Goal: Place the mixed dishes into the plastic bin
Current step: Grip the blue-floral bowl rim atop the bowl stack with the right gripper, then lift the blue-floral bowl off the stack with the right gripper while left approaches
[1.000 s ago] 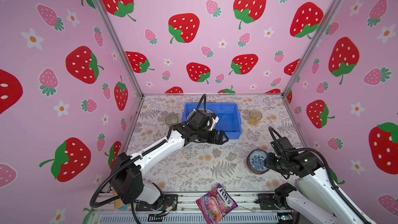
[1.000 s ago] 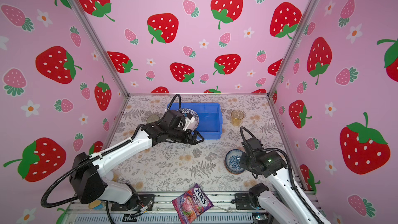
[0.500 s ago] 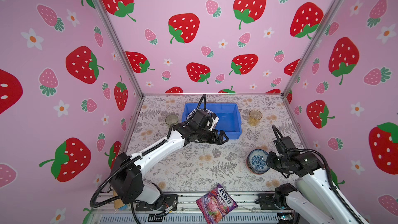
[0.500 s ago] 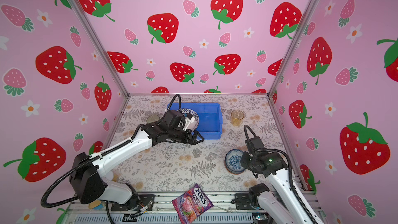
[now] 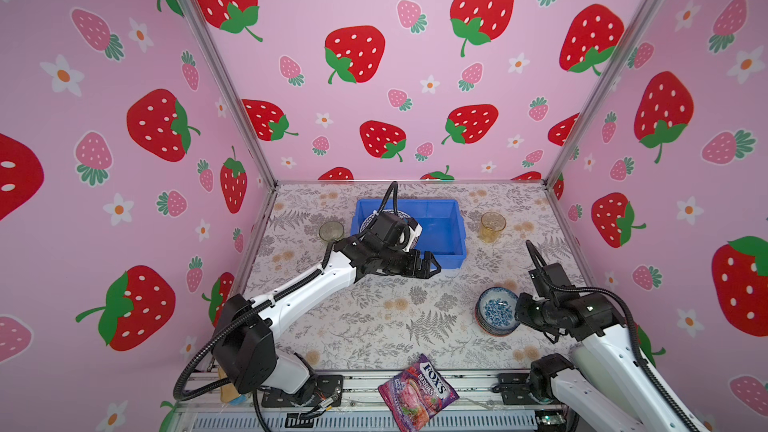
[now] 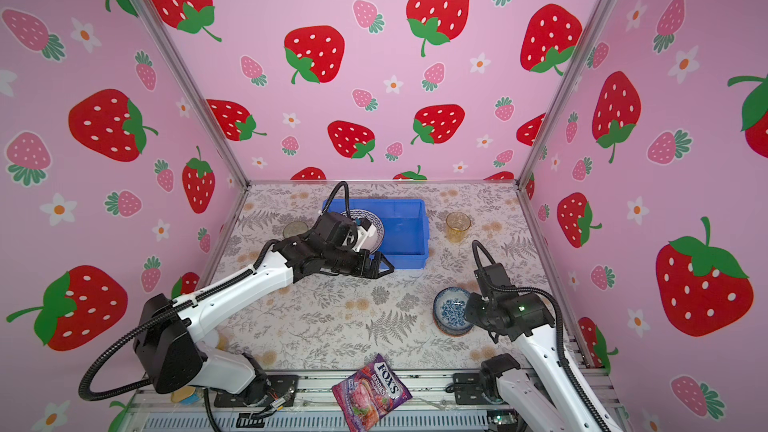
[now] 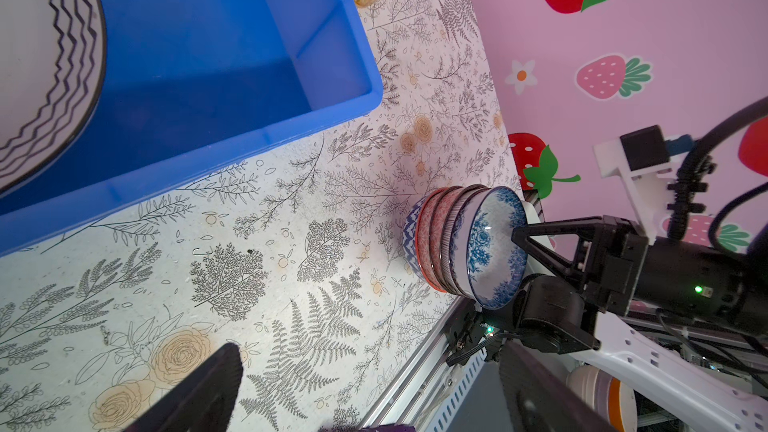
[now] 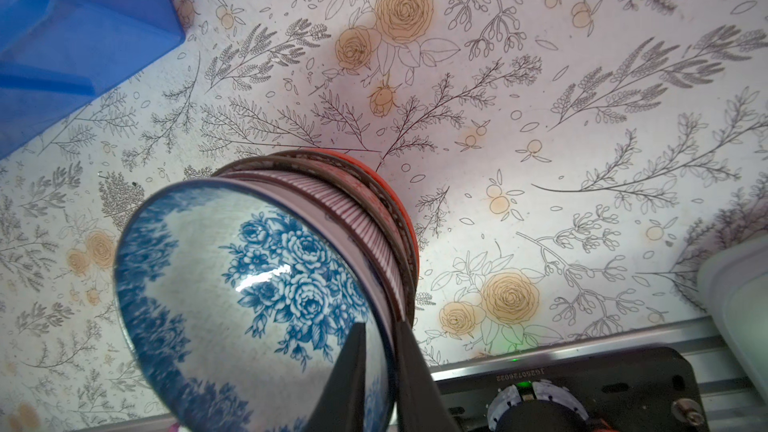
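Observation:
A stack of small patterned bowls (image 5: pixel 496 313) (image 6: pixel 451 313) (image 7: pixel 449 243) stands on the table at the front right. Its top bowl (image 8: pixel 249 284) is white with blue flowers. My right gripper (image 5: pixel 516 311) (image 8: pixel 380 326) is shut on that bowl's rim, one finger inside and one outside. The blue plastic bin (image 5: pixel 451 257) (image 6: pixel 413 261) (image 7: pixel 249 135) sits at the back middle and holds the zigzag-rim plate (image 6: pixel 371 222) (image 7: pixel 41 56). Above the bin's front edge my left gripper (image 5: pixel 430 268) (image 6: pixel 383 270) hangs open and empty. An amber tumbler (image 5: pixel 492 226) stands right of the bin, a green tumbler (image 5: pixel 331 231) left of it.
A purple FOX'S candy bag (image 5: pixel 417 390) (image 6: pixel 370 386) lies over the table's front rail. The metal frame rail (image 7: pixel 419 371) runs close in front of the bowl stack. Pink strawberry walls close in the left, back and right sides.
My right gripper's fingers have closed onto the rim of the top blue bowl. The bowl stack and the left arm have stayed where they were.

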